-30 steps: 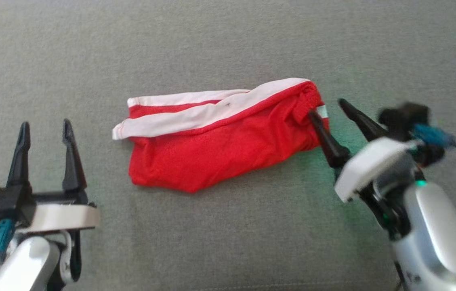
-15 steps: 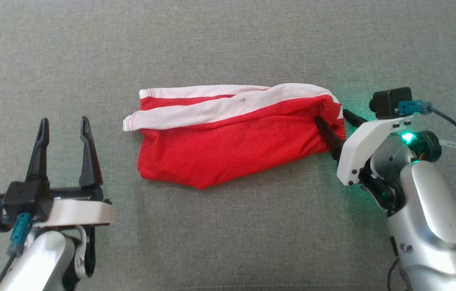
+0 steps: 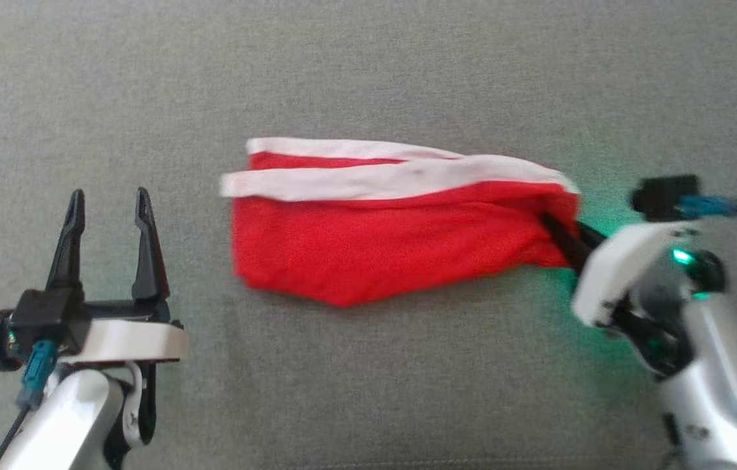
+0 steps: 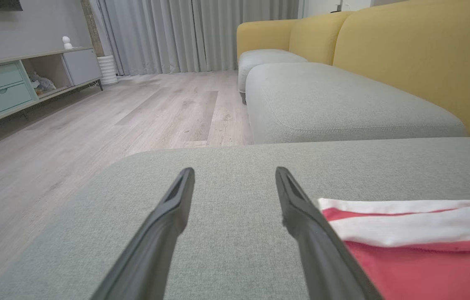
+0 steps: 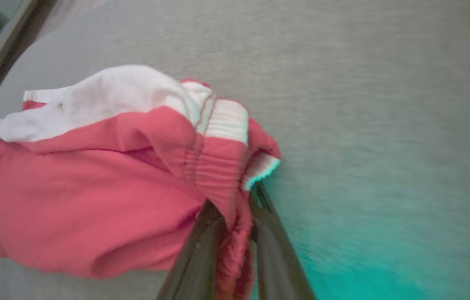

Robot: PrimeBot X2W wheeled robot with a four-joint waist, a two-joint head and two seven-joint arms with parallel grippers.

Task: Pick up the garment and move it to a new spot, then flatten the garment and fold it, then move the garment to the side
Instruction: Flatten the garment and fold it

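One red garment (image 3: 381, 241) with white side bands lies on the grey cushion (image 3: 368, 72). Its long axis runs left to right across the head view, with the elastic waistband end pointing to the robot's right and the hemmed end to its left. Of the two end effectors, the right end effector (image 5: 237, 210) pinches the bunched waistband at that right end. The left end effector (image 3: 107, 199) stands spread and empty, apart from the garment's left end and nearer the robot.
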